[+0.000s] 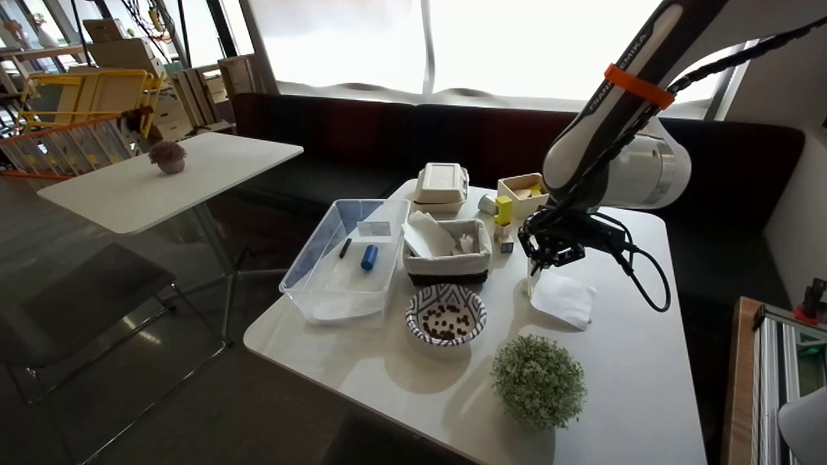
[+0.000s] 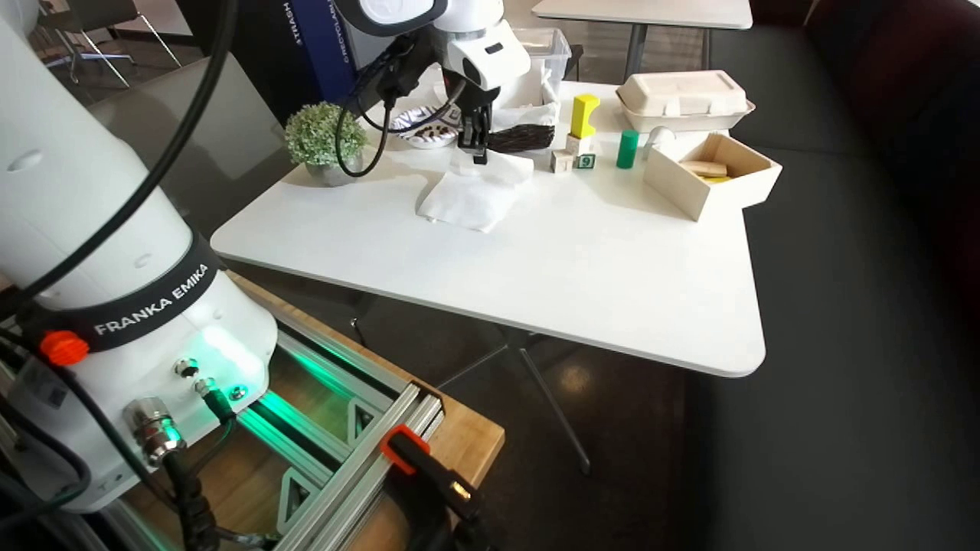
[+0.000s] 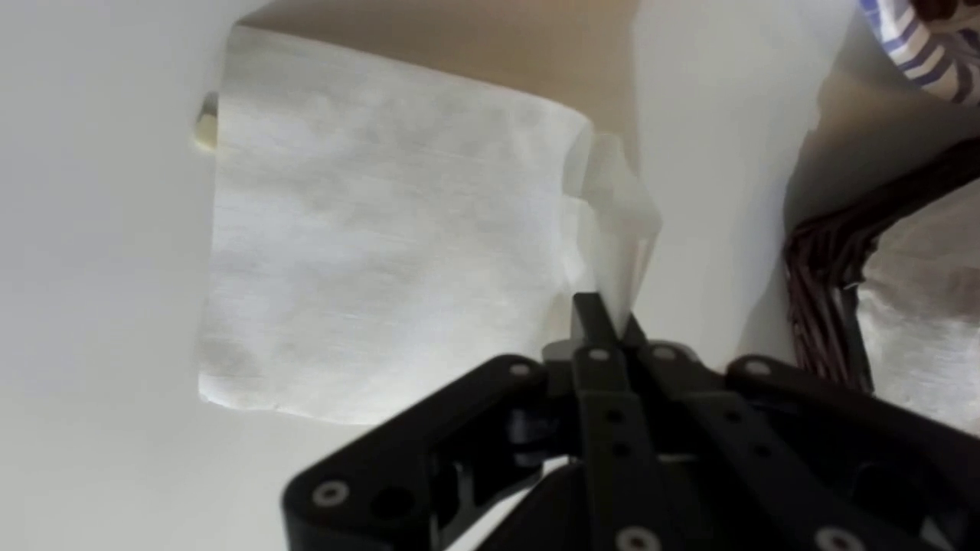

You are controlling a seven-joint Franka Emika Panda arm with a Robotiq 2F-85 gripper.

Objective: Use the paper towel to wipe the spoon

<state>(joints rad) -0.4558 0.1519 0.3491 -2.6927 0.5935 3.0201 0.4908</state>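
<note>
The white paper towel [image 3: 383,229] lies on the white table; it also shows in both exterior views [image 1: 565,298] [image 2: 478,195]. My gripper [image 3: 609,317] points down and is shut on the towel's edge, which is pinched up in a fold between the fingertips. The gripper also shows above the towel's edge in both exterior views [image 1: 537,266] [image 2: 476,157]. A small cream tip [image 3: 207,132] sticks out from under the towel's far-left edge in the wrist view; I cannot tell whether it is the spoon. No other part of a spoon shows.
A patterned bowl [image 1: 446,290] with dark bits, a lined dark basket [image 1: 481,261] and a plant [image 1: 539,381] stand near the towel. A clear bin [image 1: 310,258], stacked blocks [image 2: 583,122], a green cylinder [image 2: 627,149], a wooden box [image 2: 708,195] and a takeout box [image 2: 685,96] stand further off.
</note>
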